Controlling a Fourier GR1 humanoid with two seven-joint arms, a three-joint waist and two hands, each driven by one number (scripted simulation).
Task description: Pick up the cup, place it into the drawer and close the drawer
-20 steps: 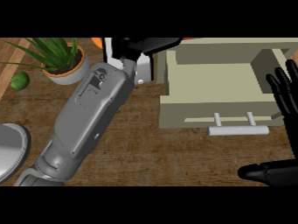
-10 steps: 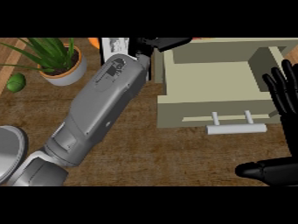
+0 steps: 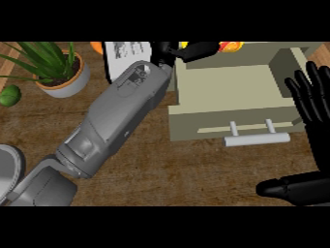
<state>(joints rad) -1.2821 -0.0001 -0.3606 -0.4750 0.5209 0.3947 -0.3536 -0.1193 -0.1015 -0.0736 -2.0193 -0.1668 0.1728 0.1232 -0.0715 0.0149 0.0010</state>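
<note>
Above the open drawer (image 3: 228, 92) — left hand (image 3: 188, 50) clutching the cup (image 3: 228, 46).

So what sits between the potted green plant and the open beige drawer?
In the head view, the robot's grey left forearm crosses that stretch of wooden counter, between the potted plant and the beige drawer.

One camera only, up at the robot's head and looking steeply down on the wooden bench (image 3: 196, 169), close in. The grey left forearm (image 3: 110, 126) climbs from the lower left edge toward the top, the right hand (image 3: 317, 140) comes in at the lower right. The open drawer (image 3: 232, 92) fills the upper right, a potted plant (image 3: 56, 70) the upper left.
</note>
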